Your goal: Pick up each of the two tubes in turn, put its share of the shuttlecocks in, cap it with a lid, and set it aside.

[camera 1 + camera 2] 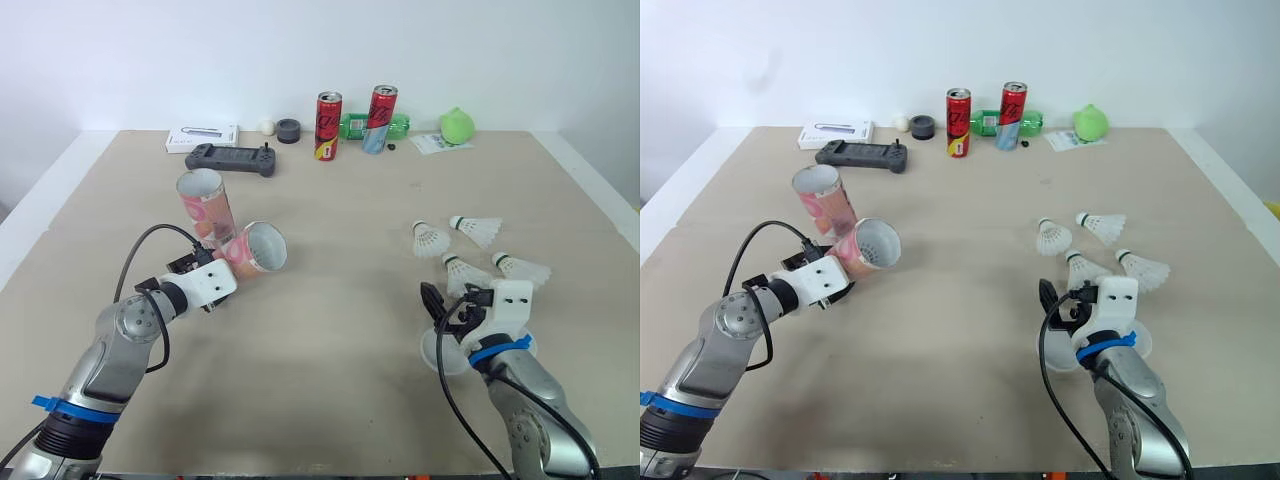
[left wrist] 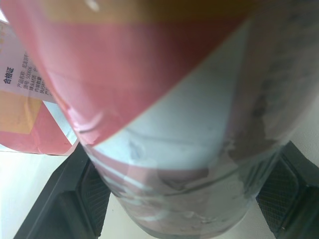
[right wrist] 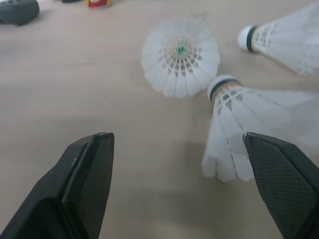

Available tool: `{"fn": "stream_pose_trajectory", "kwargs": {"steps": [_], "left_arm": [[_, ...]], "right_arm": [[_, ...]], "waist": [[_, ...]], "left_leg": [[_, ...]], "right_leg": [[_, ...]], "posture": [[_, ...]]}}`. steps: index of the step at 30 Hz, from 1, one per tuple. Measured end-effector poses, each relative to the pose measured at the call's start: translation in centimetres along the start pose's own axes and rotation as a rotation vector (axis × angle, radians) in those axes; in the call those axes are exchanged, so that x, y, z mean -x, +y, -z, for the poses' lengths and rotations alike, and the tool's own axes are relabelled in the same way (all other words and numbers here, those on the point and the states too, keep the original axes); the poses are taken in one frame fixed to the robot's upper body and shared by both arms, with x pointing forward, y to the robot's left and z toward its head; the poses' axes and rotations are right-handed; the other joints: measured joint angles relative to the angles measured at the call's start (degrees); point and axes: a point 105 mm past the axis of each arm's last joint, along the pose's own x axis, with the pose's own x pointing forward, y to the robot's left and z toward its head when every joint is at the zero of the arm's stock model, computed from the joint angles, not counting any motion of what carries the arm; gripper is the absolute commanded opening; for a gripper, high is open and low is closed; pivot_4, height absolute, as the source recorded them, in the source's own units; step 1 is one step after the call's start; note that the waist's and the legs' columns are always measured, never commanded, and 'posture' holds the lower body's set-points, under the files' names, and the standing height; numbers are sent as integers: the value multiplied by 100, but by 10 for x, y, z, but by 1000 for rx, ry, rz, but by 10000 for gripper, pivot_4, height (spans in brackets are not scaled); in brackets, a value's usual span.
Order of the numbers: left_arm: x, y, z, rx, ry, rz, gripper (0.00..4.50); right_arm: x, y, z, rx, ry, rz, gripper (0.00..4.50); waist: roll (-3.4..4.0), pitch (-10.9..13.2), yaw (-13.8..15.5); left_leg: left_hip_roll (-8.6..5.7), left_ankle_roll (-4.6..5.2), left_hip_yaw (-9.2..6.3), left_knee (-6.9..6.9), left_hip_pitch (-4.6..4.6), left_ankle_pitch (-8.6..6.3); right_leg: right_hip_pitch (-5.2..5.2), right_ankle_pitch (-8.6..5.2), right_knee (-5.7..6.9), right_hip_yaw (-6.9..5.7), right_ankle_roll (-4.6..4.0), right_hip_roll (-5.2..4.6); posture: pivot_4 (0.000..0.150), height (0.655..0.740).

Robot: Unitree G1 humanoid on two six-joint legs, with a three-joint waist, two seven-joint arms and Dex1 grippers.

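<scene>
lower right: right gripper [image 3: 178, 139] is held wide open, empty | left of centre: left gripper [image 1: 220, 263] is closed on tilted tube [image 1: 257, 248] | right of centre: four shuttlecocks [image 1: 430, 239] are scattered | upper left: second tube [image 1: 205, 203] is stood on end

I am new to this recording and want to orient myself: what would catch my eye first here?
The left end effector grips a pink tube, tipped so its open mouth faces right, with a second tube standing just behind it. On the right side of the table, four white shuttlecocks lie scattered just beyond the open right end effector.
</scene>
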Motion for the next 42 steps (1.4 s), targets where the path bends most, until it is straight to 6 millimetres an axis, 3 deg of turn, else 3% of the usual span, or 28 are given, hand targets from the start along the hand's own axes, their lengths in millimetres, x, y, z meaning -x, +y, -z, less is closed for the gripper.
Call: {"fn": "stream_pose_trajectory", "kwargs": {"steps": [10, 18, 34, 38, 42], "left_arm": [[0, 0, -1, 0, -2, 3, 35595], [-1, -1, -2, 4, -5, 6, 35595], [0, -4, -4, 10, -14, 1, 35595], [0, -5, -4, 11, -15, -3, 35595], [0, -5, -4, 12, -15, -3, 35595]], "right_arm": [[10, 17, -23, 118, -96, -79, 44490], [19, 12, -6, 90, -37, -35, 44490], [-30, 0, 6, 8, 34, 51, 44490], [-37, -1, 5, 0, 37, 56, 34256], [-39, -3, 5, -3, 37, 74, 13572]], "waist": [[0, 0, 1], [0, -1, 1], [1, -3, -1], [1, -3, -2], [1, -3, -2]], "left_leg": [[0, 1, -1, 0, 0, -1], [0, 0, 0, 1, 0, -1], [-2, 3, 0, 1, -2, -1], [-1, 3, 0, 1, -2, -1], [-1, 3, 0, 1, -2, -2]], "right_leg": [[0, -2, 0, -1, 0, 0], [0, -2, 0, 1, 0, -1], [3, -2, 0, 3, 3, 1], [3, -2, 0, 2, 3, 3], [3, -3, 0, 3, 3, 4]], "posture": [[1500, 7400], [1500, 7400], [1500, 7400], [1500, 7400], [1500, 7400]]}}
